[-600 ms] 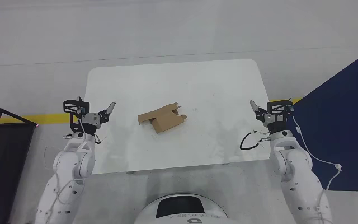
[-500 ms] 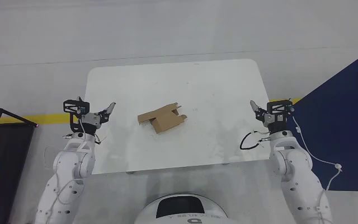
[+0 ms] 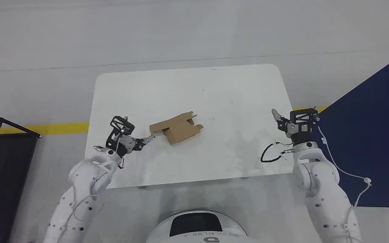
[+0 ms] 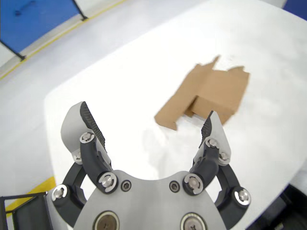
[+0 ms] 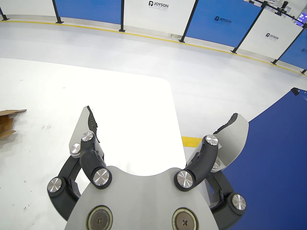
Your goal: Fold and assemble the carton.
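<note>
A flat, partly folded brown carton [image 3: 177,127] lies near the middle of the white table [image 3: 243,91]. In the left wrist view the carton [image 4: 206,96] sits just beyond my open left gripper [image 4: 147,116], one fingertip close to its near edge and not touching it. From above, the left gripper [image 3: 144,141] hovers over the table just left of the carton's corner. My right gripper [image 3: 278,116] stands open at the table's right edge, far from the carton, and in its own view the gripper [image 5: 163,117] holds nothing, with a carton corner [image 5: 7,123] far off.
The table's front edge runs well below the carton. A dark blue panel [image 3: 358,121] lies on the floor right of the table, and a yellow floor line [image 3: 55,128] runs at the left. Blue and white fence panels [image 5: 153,8] stand far behind.
My left arm has swung in from the table's left edge toward the carton, ending with its open gripper just beside it. The right arm and the carton have not moved.
</note>
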Tool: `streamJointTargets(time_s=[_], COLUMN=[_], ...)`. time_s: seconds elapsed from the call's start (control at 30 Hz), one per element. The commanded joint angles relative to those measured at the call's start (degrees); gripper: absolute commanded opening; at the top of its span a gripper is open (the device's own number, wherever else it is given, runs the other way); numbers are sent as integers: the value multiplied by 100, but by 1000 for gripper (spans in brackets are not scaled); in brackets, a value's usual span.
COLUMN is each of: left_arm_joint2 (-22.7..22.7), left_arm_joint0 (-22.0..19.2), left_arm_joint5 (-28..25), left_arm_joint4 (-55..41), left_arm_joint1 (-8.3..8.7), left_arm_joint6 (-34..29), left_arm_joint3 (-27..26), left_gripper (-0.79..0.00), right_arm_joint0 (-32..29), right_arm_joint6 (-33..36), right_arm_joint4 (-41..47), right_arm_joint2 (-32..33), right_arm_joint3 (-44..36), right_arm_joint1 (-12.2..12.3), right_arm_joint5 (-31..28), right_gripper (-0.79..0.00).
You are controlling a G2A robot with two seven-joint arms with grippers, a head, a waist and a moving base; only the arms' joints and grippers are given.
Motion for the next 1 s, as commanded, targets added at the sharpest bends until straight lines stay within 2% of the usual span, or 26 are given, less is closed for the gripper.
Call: streamJointTargets(time_s=[0.0,0.13,0.27,0.4,0.5,0.63,0.8,0.9,0.97], left_arm_joint2=[135,360,623,703,721,887,1003,834,834], left_arm_joint0=[-215,-598,-774,-849,-775,-665,-666,-641,-641], left_arm_joint5=[-571,-1222,-1152,-1056,-351,171,722,1284,1284], left_arm_joint4=[-92,-244,40,69,674,1215,1414,1356,1356], left_arm_joint1=[12,26,16,12,12,4,-23,-32,-32], left_arm_joint6=[-288,-662,-778,-514,-76,619,1366,1801,1801], left_arm_joint3=[198,569,697,752,603,611,625,537,537], left_gripper=[0,0,0,0,0,0,0,0,0], right_arm_joint0=[0,0,0,0,0,0,0,0,0], right_arm_joint6=[0,0,0,0,0,0,0,0,0], right_arm_joint4=[0,0,0,0,0,0,0,0,0], right_arm_joint2=[0,0,0,0,0,0,0,0,0], right_arm_joint3=[0,0,0,0,0,0,0,0,0], right_arm_joint1=[0,0,0,0,0,0,0,0,0], right_arm_joint5=[0,0,0,0,0,0,0,0,0], right_gripper=[0,0,0,0,0,0,0,0,0])
